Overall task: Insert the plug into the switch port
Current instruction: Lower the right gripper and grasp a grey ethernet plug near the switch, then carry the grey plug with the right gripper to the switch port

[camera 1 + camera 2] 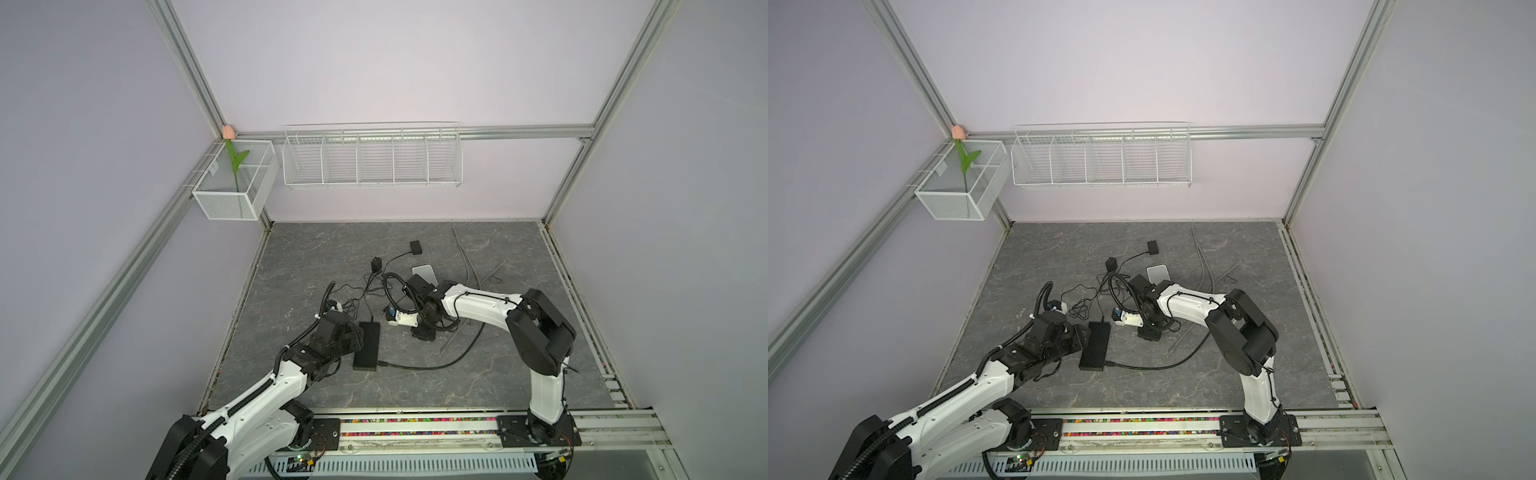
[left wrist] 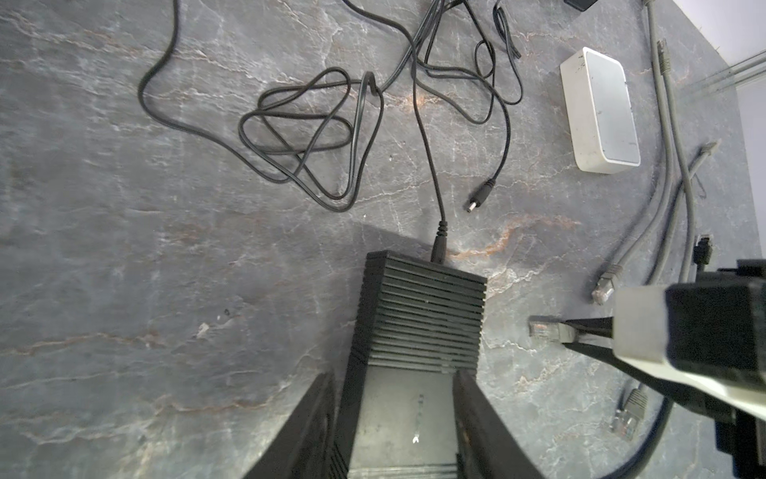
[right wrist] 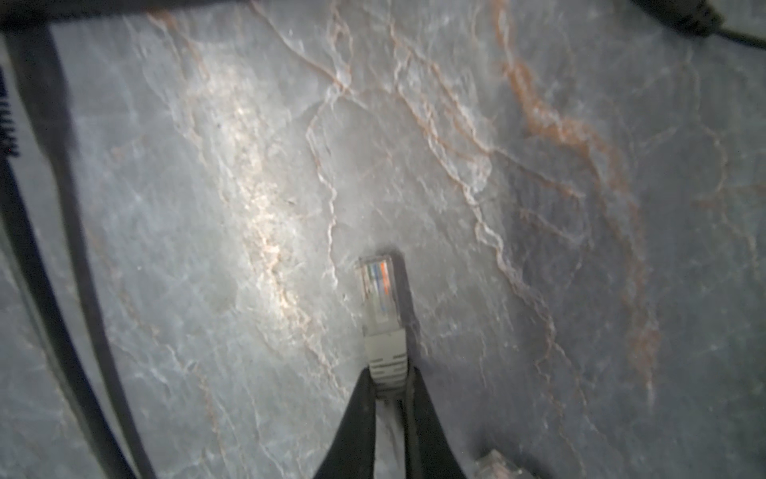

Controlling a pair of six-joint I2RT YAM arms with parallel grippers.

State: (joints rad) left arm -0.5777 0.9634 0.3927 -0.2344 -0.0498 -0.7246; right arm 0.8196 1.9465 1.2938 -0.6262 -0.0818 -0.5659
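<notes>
TWO ARMS, ONE CABLE: A white mesh basket [image 1: 226,205] on the left wall holds an artificial tulip [image 1: 240,160]; beside it a wire rack [image 1: 372,158] on the back wall is split into five bays. Below, on the slate-patterned tabletop [image 1: 498,395], the left gripper [image 2: 393,375] clamps the black ribbed switch [image 2: 418,315] by its long sides. The right gripper [image 3: 387,381] pinches the grey boot of the plug [image 3: 379,298], whose clear tip juts out ahead of the jaws, low over the stone to the switch's right and apart from it. Whether the plug touches the table cannot be told. In both top views the right arm's wrist covers the plug, so only the wrist views show it. The left wrist view catches plug and switch together, along with a white box [image 2: 601,112], a loose barrel connector [image 2: 478,199] and other grey network cables [image 2: 605,283]. The switch's ports show in no view, its near end is cut off in the left wrist view, and the right wrist view is soft with blur
</notes>
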